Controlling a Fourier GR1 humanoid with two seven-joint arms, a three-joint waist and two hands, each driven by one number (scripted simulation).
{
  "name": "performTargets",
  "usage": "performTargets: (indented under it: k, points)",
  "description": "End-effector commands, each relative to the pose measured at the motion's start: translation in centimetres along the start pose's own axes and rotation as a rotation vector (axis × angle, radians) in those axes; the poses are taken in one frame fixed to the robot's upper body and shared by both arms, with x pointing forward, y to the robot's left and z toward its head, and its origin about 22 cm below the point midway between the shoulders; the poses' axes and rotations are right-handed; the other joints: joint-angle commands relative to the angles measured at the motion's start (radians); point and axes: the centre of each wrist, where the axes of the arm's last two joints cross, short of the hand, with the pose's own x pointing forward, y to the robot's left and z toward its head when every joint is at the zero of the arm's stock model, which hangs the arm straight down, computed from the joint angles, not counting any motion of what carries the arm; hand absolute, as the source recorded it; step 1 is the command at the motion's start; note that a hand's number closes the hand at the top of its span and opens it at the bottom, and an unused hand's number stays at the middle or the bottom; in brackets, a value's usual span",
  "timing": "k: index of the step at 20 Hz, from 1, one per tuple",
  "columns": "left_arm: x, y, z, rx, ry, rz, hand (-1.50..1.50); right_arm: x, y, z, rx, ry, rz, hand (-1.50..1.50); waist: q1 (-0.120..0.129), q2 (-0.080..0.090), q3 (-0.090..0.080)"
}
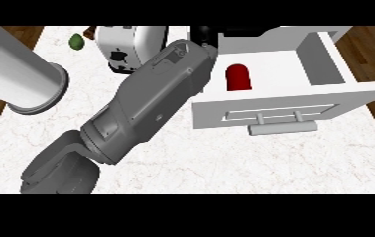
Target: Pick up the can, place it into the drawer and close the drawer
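1. Currently, in the head view, my left forearm (154, 97) crosses the white marble counter (219, 161) on a slant, from the lower left up toward the top middle.
2. My left hand (204, 34) shows only as a black patch at the far end of that forearm, just beside the drawer's back left corner. The picture's top edge cuts most of it off, so I cannot tell whether my fingers are spread, pressed together or pinching anything.
3. The red can (239, 77) is inside the white drawer (278, 102), in the left part of its tray, close to the left wall. It is apart from my hand, and its rounded end points toward the back.
4. The drawer stands pulled out over the counter, its tray open to the view from above. Its front panel faces the lower edge and carries a pale bar handle (282, 128).
5. A white appliance (121, 45) with black marks on top sits at the back of the counter, just left of my forearm and partly hidden by it.
6. A small green fruit (76, 41) lies left of the appliance, near the counter's far edge.
7. A pale grey cylinder (29, 77) with a flared rim fills the left edge; I cannot tell what it is.
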Motion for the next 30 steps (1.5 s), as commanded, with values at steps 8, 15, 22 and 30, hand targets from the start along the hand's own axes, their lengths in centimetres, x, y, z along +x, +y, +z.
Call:
performTargets:
  k: [8, 15, 22, 30]
  points:
    - [0.8, -0.3, -0.3, 0.001, -0.037, 0.017, -1.5, 0.4, 5.0, -5.0, 0.116, -0.056, 0.292, -1.5, 0.055, 0.002, -0.001]
    - [1.9, -0.8, -0.3, 0.027, -0.008, 0.033, -1.5, -1.1, 9.8, -7.9, 0.153, -0.098, 0.447, -1.5, 0.065, -0.012, -0.001]
    - [3.2, 0.7, -0.8, 0.026, 0.027, 0.008, -1.5, -3.2, 12.4, -14.0, 0.196, -0.099, 0.607, -1.5, 0.098, -0.022, -0.002]
    - [1.8, 3.0, -1.1, 0.06, -0.002, -0.007, -1.5, -8.0, 18.1, -17.6, 0.347, -0.121, 0.807, -1.5, 0.098, -0.017, -0.002]
